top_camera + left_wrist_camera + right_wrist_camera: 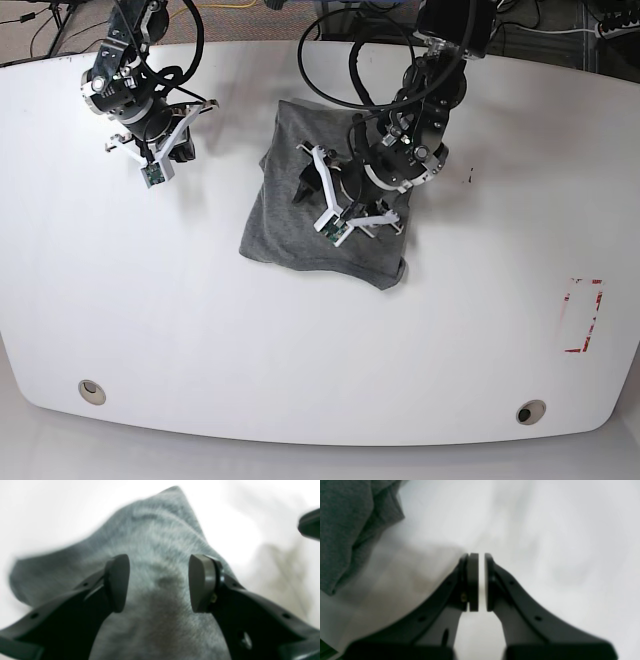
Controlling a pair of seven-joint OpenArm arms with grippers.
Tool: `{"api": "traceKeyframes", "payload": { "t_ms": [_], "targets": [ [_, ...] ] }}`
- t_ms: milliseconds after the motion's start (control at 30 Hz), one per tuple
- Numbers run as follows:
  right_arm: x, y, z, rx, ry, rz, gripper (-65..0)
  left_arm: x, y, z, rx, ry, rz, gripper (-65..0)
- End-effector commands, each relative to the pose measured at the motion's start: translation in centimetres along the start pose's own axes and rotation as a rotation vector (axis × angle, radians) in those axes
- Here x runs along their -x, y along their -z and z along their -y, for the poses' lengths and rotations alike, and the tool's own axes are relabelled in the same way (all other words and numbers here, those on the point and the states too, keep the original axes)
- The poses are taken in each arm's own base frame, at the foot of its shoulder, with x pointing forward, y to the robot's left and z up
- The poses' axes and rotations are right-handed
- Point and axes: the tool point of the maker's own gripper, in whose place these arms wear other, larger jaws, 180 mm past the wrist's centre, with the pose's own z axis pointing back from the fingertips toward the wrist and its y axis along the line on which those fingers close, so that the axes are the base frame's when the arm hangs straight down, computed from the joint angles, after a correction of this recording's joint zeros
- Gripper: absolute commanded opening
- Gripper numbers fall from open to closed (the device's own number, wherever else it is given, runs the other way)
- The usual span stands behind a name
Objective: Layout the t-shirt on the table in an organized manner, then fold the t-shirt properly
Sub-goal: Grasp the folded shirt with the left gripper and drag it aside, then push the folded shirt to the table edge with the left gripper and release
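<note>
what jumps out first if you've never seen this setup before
The grey t-shirt lies in a rumpled, roughly folded heap near the middle of the glossy white table, toward the far edge. The left gripper hangs right over it with its fingers spread and nothing between them. The right gripper sits off to the side above bare tabletop, fingers nearly together and empty.
</note>
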Motion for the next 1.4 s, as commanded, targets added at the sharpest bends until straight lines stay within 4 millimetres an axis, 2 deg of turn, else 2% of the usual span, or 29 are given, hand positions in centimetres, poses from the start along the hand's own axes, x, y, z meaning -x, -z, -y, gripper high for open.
{"api": "traceKeyframes", "payload": {
  "t_ms": [0, 267, 367, 433, 700, 833, 1000, 1167, 1367],
  "targets": [
    [-1.3, -0.4, 0.3, 0.007, -0.01, 0.045, -61.2, 0.4, 0.6, 0.1, -0.007, -0.052, 0.04, -29.9],
    [-1.5, -0.3, 0.1, 0.003, -0.006, 0.05, -61.2, 6.4, 2.3, 0.0, -0.012, -0.13, -0.071, -29.9],
    [-1.5, -0.3, 0.1, 0.001, -0.004, 0.052, -61.2, 9.1, 1.8, -1.4, -0.029, -0.113, -0.139, -29.9],
    [-1.5, -0.3, 0.1, 0.001, -0.004, 0.052, -61.2, 10.1, 1.2, -2.4, -0.044, -0.094, -0.161, -29.9],
    [-1.4, -0.5, 0.5, 0.013, -0.007, 0.049, -61.2, 14.3, -3.7, -8.8, -0.115, 0.07, -0.328, -29.7],
    [-1.3, -0.8, 1.3, 0.032, 0.012, 0.053, -61.2, 15.5, -6.2, -11.6, -0.116, 0.146, -0.402, -29.7],
    [-1.4, -0.9, 1.6, 0.041, 0.013, 0.058, -61.2, 16.8, -10.3, -16.8, -0.187, 0.156, -0.492, -29.7],
    [-1.7, -0.9, 1.7, 0.044, 0.011, 0.065, -61.2, 18.4, -14.1, -19.9, -0.238, 0.145, -0.553, -29.7],
    [-1.9, -1.0, 1.8, 0.046, 0.009, 0.069, -61.2, 20.0, -17.7, -23.1, -0.316, 0.101, -0.596, -29.7]
  ]
}}
